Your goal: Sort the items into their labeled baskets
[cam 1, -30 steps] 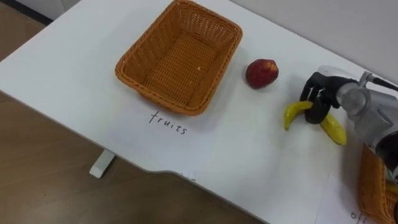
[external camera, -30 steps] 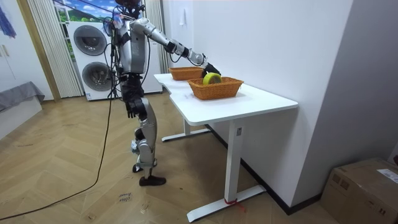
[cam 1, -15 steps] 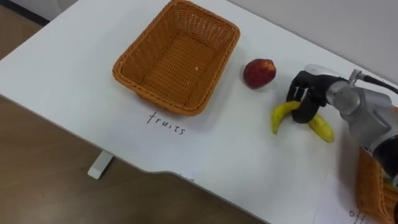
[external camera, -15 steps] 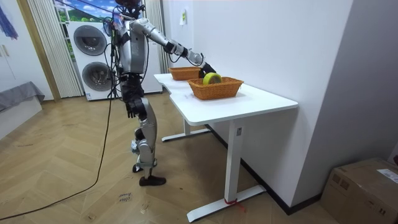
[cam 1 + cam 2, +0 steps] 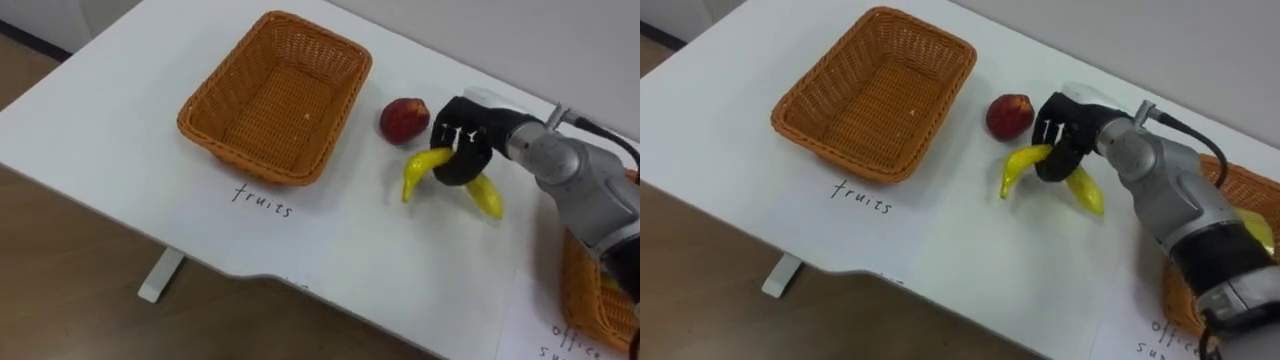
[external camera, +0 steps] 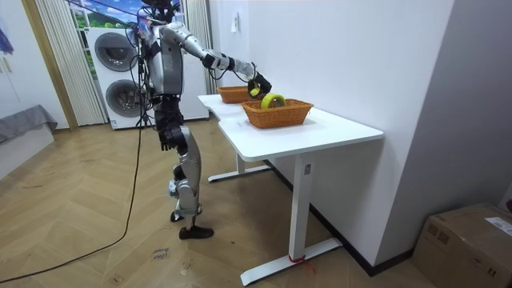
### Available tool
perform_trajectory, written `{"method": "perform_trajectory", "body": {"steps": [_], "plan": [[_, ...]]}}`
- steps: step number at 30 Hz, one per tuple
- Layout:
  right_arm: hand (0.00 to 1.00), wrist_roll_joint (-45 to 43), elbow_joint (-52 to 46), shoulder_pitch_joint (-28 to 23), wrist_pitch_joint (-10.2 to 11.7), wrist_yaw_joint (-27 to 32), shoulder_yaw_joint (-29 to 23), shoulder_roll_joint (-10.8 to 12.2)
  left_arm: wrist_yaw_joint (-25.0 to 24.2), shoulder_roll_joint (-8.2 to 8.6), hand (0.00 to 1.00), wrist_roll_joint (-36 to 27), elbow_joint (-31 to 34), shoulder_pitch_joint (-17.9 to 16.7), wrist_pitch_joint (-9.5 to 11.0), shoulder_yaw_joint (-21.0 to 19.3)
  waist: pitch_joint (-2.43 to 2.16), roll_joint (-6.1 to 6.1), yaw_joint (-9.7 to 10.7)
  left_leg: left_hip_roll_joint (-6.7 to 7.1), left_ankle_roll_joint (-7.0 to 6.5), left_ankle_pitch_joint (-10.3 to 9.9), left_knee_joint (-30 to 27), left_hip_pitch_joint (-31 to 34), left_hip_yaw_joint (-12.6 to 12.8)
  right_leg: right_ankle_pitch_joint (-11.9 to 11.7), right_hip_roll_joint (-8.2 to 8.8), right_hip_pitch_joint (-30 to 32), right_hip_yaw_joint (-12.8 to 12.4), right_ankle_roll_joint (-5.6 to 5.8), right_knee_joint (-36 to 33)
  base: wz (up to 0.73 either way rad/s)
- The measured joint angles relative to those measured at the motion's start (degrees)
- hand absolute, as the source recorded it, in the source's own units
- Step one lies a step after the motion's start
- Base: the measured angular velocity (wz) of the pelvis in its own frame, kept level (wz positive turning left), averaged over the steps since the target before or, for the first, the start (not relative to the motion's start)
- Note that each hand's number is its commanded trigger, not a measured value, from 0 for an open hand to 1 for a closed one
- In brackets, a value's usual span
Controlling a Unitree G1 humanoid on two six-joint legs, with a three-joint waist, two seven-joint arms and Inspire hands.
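Note:
My right hand [image 5: 462, 140] [image 5: 1062, 132] is shut on a yellow banana [image 5: 424, 168] [image 5: 1022, 165], held just above the white table [image 5: 120, 100]. Both ends of the banana stick out below the hand. A red apple [image 5: 403, 119] [image 5: 1009, 115] lies on the table right beside the hand, to its left. The empty wicker fruit basket [image 5: 275, 95] [image 5: 875, 90] stands further left, above the handwritten word "fruits". In the room view the right hand [image 6: 258, 85] is raised over the table between the two baskets.
A second wicker basket [image 5: 1240, 215] [image 5: 585, 290] sits at the right edge with something yellow in it. The table's front edge has a curved cut-out; wooden floor lies below. In the room view the robot stands at the table's long front side, washing machines behind it.
My right hand has carried the banana leftward, from well right of the apple to close beside it. The apple and fruit basket have stayed put.

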State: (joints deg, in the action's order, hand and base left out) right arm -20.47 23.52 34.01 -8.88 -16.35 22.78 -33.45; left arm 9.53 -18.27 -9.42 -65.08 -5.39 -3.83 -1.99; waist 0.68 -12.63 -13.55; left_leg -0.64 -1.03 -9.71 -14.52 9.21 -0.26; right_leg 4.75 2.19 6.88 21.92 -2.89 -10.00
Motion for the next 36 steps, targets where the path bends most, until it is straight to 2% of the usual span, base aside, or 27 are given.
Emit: {"method": "perform_trajectory", "body": {"steps": [1,2,8,11,17,20,26,29,34,36], "plan": [[1.00,-0.04,-0.64,0.00,0.02,-0.02,-0.16,-0.18,0.04,-0.01,0.00,0.01,0.01,-0.23,0.00,-0.23,-0.28,0.02,0.26,0.00,0.00,0.01,0.02,-0.20,0.03,-0.02,-0.05,-0.09,-0.03,0.00,0.01,-0.05],[1.00,-0.09,-1.70,0.00,-0.03,0.11,-0.61,-0.22,0.06,-0.04,0.00,0.01,0.03,-0.71,0.00,-0.30,-0.37,0.11,0.61,0.01,-0.01,0.03,0.34,-1.11,0.13,-0.03,-0.21,-0.99,-0.03,0.01,0.09,-0.04],[1.00,-0.50,-7.25,-0.15,-0.55,0.07,-1.81,-0.31,0.05,-0.02,0.00,0.04,0.08,-2.09,0.06,-1.39,-0.71,0.17,2.17,0.14,-0.04,0.03,1.94,-5.02,0.38,0.10,-0.20,-4.30,-0.58,0.25,0.25,-0.03],[1.00,-0.34,-10.44,-0.35,-0.56,0.07,-2.03,-1.21,0.18,0.09,0.00,0.45,0.60,-3.00,0.06,-1.40,-0.69,0.18,2.34,0.28,-0.17,0.08,1.93,-5.68,0.54,0.07,-0.24,-4.75,-1.41,0.36,0.20,-0.02],[1.00,0.69,-16.81,-0.77,-0.75,-0.03,-2.03,-4.39,1.29,0.15,0.00,1.32,1.04,-4.89,-0.24,-1.43,-0.78,-0.01,2.09,0.49,-0.36,0.22,1.93,-5.89,0.96,0.26,0.14,-4.76,-2.60,0.67,0.28,-0.02],[1.00,1.30,-18.60,-0.80,-1.20,-0.06,-2.03,-4.42,1.29,0.58,0.00,1.31,1.01,-5.80,-0.98,-2.51,-0.85,-0.26,1.76,0.48,-0.42,0.25,1.92,-6.04,1.20,0.25,-0.26,-4.82,-3.26,0.68,0.27,-0.04],[1.00,1.21,-25.98,-0.74,-1.21,-0.07,-2.25,-4.44,1.29,1.49,0.00,1.24,2.41,-8.13,-0.90,-4.05,-0.75,-0.50,2.06,0.51,-0.53,0.09,1.95,-7.02,1.16,0.83,-0.26,-5.89,-4.54,1.04,0.33,0.04],[1.00,1.00,-28.22,-0.39,-1.17,-0.07,-2.27,-4.44,1.29,2.12,0.00,1.35,3.00,-8.23,-0.89,-4.57,-0.72,-0.78,2.02,0.64,-0.54,0.09,1.97,-7.01,0.83,0.92,-0.34,-5.93,-4.44,1.10,0.23,0.01],[1.00,0.84,-31.07,-0.35,-1.70,-0.06,-2.27,-4.43,1.33,2.12,0.00,2.47,4.24,-9.43,-0.84,-4.57,-0.80,-1.21,1.82,1.28,-0.67,0.10,2.48,-7.09,-0.01,1.15,-0.30,-5.98,-4.63,1.34,0.21,0.05],[1.00,0.95,-31.72,-0.23,-1.82,0.03,-2.26,-4.36,1.25,2.26,0.00,2.62,5.62,-10.15,-0.94,-4.56,-0.73,-1.38,1.03,1.33,-0.72,0.14,3.07,-7.53,-0.10,1.21,-0.23,-6.14,-4.64,1.43,0.21,0.00]]}}
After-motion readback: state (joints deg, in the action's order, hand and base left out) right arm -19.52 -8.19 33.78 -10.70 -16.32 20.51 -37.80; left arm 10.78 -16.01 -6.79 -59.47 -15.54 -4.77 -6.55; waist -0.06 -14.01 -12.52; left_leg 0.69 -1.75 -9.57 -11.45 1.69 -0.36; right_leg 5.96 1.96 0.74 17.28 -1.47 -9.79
